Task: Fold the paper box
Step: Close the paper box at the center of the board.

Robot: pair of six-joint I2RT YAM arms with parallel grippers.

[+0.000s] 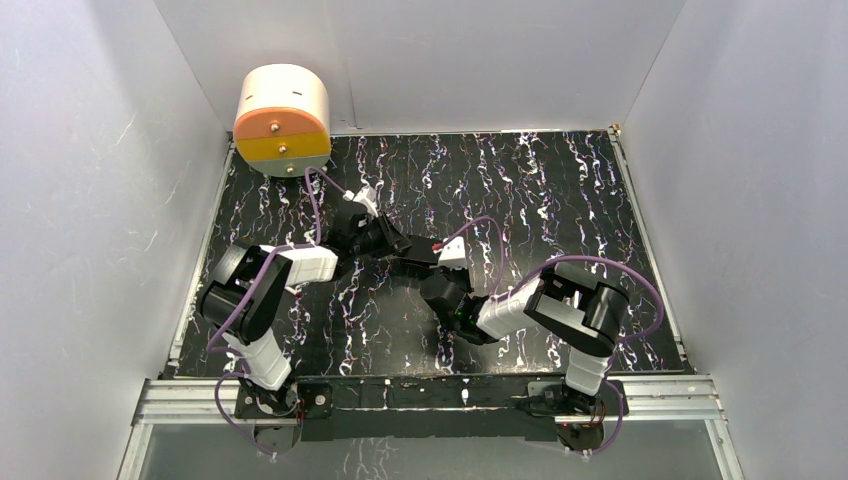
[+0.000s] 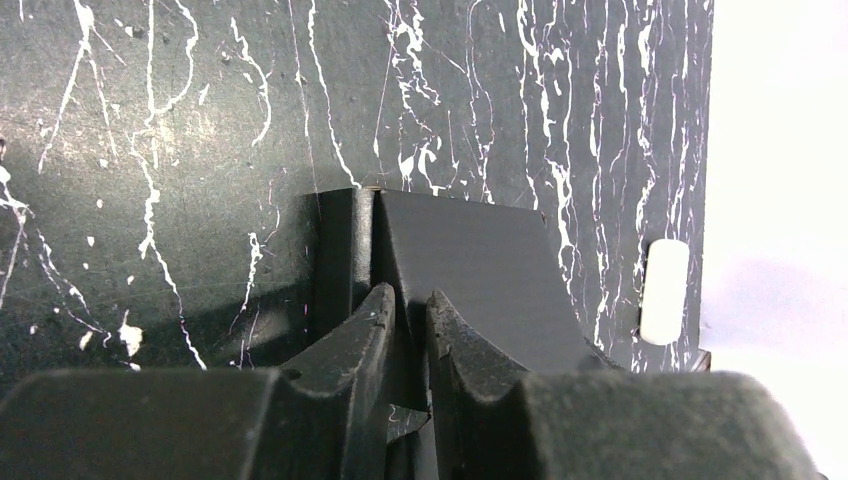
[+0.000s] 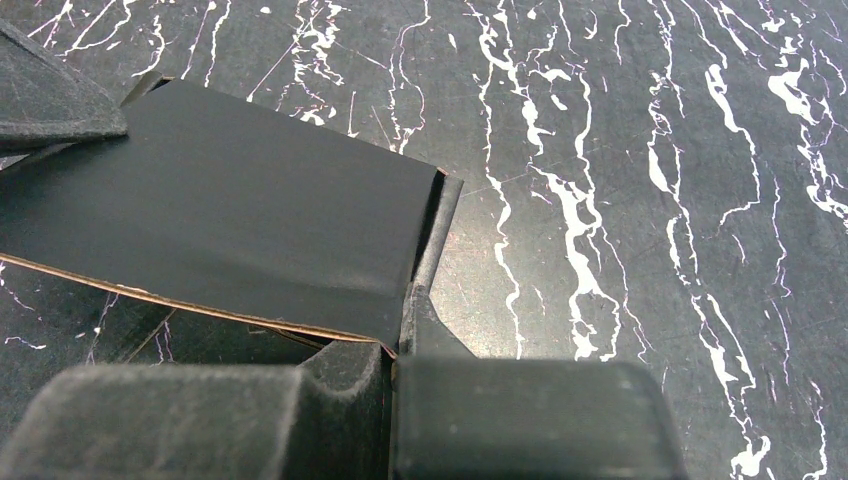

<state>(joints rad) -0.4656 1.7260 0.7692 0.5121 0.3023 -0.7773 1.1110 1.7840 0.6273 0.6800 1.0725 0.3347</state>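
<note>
Midway across the marbled table (image 1: 560,190), between the two arms, the paper box (image 3: 230,220) sits low over the surface, held from both ends. It is far from being a box. The right wrist view shows one broad black panel lying nearly flat, its brown cut edge lifted a little off the table on the near side. A narrow side strip (image 3: 437,225) stands up along the crease at the panel's right end. The left wrist view shows another panel curving upward, with a folded strip (image 2: 345,255) beside it that also stands upright.

The left claw (image 2: 410,325) has its two fingers close together, with a thin edge of card running down between them, so it looks clamped on the paper box. The right claw (image 3: 393,352) has its fingers pressed together at the corner where the raised strip meets the broad panel, and it appears to pinch the card there.

As I judge it, the task is at an early stage. A couple of creases have been bent and two strips raised, but no four walls meet, no corner is locked and no flap is tucked. Raising the other sides, squaring them against each other and closing the flaps all remain to be done. Seen from above, the card is mostly hidden by the claws.
</note>
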